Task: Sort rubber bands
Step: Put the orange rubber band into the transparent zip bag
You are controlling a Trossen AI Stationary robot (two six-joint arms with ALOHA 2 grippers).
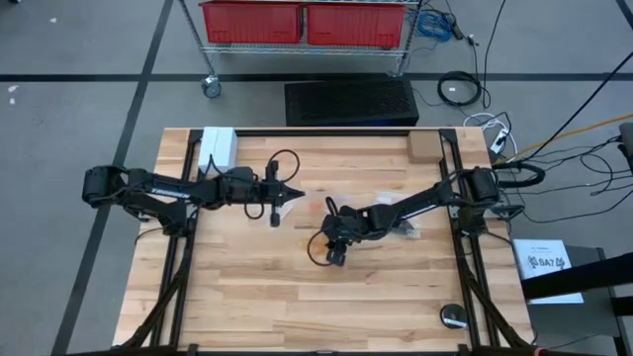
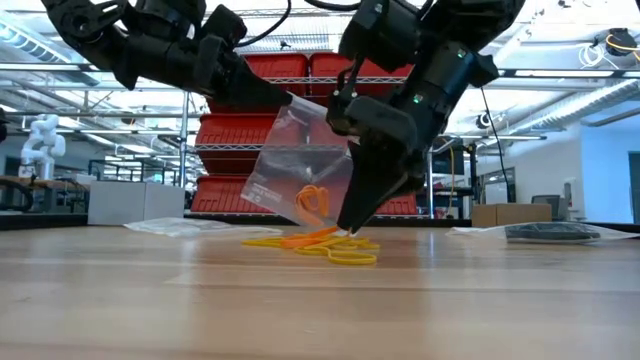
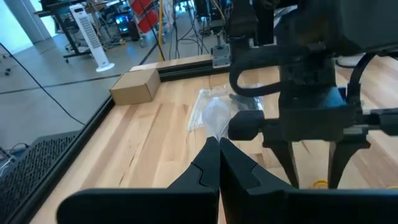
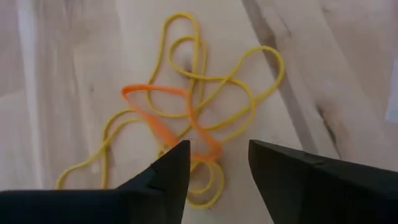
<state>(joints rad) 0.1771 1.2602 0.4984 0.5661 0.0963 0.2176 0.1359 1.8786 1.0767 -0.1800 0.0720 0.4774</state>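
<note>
A small heap of yellow rubber bands (image 4: 272, 57) with one orange band (image 4: 144, 117) across it lies on the wooden table (image 1: 247, 297), near its middle. My right gripper (image 4: 217, 155) is open and points steeply down at the heap (image 2: 330, 245), one fingertip on each side of the orange band's near end. To the left and higher, my left gripper (image 2: 285, 98) is shut on a clear plastic bag (image 2: 290, 160). The bag hangs over the heap with an orange rubber band (image 2: 312, 200) inside it. My left gripper pinches the clear bag's top corner (image 2: 292, 102) at the ends of its two shut fingers, coming nearly level from the table's left. The bag hangs slack below the fingertips, clear of the table. My right gripper: I cannot tell whether its fingertips touch the bands or the table.
More clear bags (image 1: 406, 227) lie under my right arm, and another (image 2: 165, 226) lies farther back. A white box (image 1: 218, 146) and a cardboard box (image 1: 422, 146) stand at the far edge. A round black thing (image 1: 454, 316) sits near the front right corner.
</note>
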